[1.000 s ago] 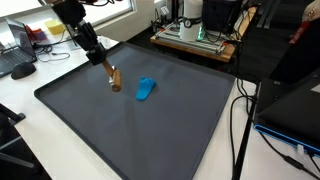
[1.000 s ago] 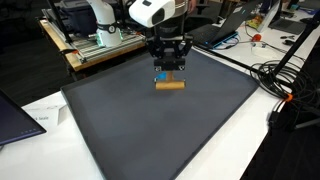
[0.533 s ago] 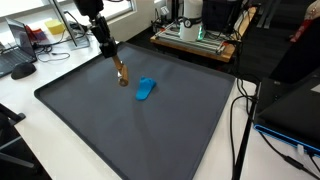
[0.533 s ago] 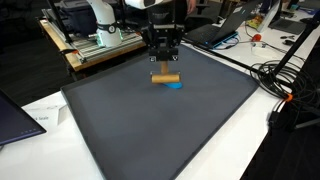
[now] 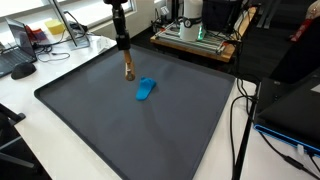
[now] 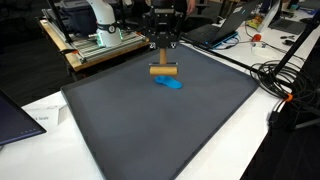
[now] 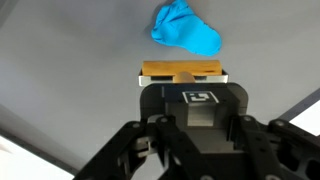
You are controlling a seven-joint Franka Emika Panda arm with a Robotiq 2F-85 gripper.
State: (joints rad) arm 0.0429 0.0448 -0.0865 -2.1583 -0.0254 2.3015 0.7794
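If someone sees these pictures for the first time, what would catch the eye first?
A small wooden cylinder sits clamped in the jaws over the far part of the dark grey mat. Close by it lies a crumpled bright blue object, the only vivid colour on the mat.

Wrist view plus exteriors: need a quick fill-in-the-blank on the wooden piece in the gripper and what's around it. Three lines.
1. The gripper is ____ on the tan wooden cylinder.
2. The lumpy object lying on the mat close to that cylinder is ____ in colour.
3. The large flat mat beneath both of them is dark ____.

Missing words: shut; blue; grey.
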